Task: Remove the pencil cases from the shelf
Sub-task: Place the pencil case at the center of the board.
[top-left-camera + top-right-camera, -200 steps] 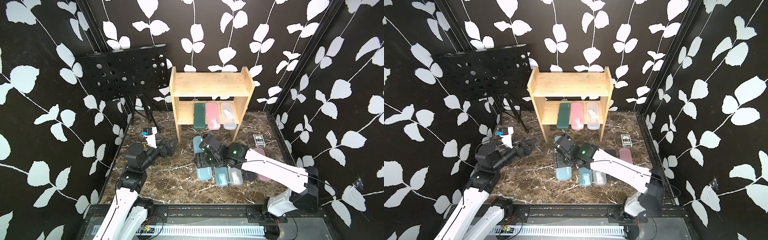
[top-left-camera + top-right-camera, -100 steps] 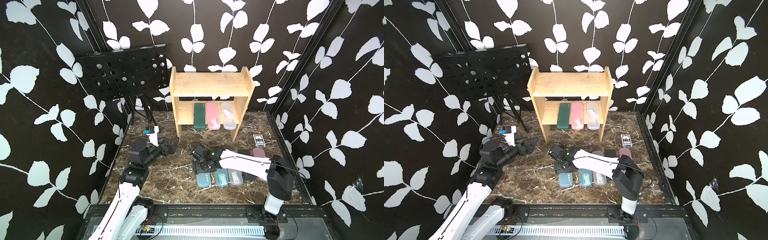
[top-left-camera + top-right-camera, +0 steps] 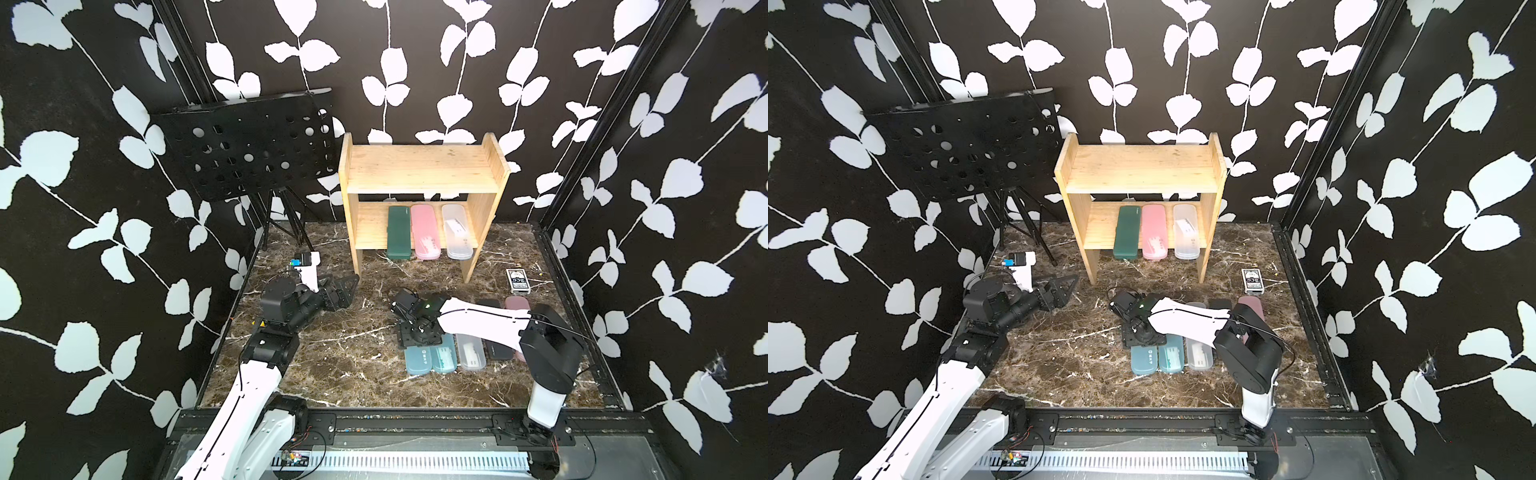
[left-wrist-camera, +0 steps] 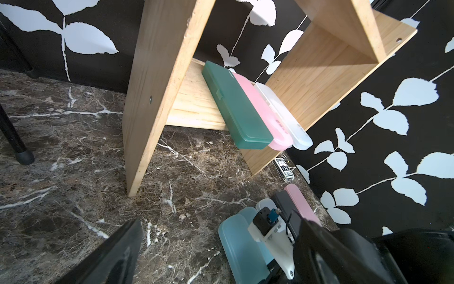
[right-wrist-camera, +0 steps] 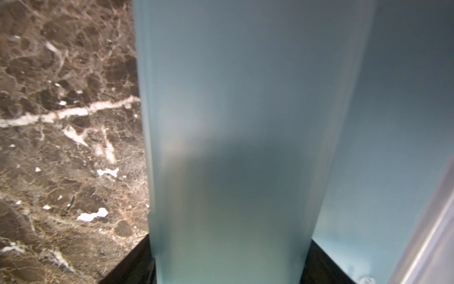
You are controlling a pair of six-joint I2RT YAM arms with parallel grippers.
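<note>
On the lower tier of the shelf (image 3: 422,166), at 12 o'clock on the marble tabletop (image 3: 332,365), a dark green case (image 3: 399,232), a pink case (image 3: 424,232) and a frosted clear case (image 3: 457,232) lie side by side, their near ends overhanging the front edge. They look light, rigid and smooth, so probably slippery. Pinching across the narrow width at an overhanging end seems the safest hold. The left gripper (image 3: 351,284), at 9 o'clock, is spread wide and empty, facing the shelf. The right gripper (image 3: 417,332), at 5 o'clock, clasps a light blue case (image 5: 233,123) by its long edges, flat on the tabletop.

Music stand (image 3: 249,145); card box (image 3: 517,281) on marble tabletop (image 3: 332,370).
</note>
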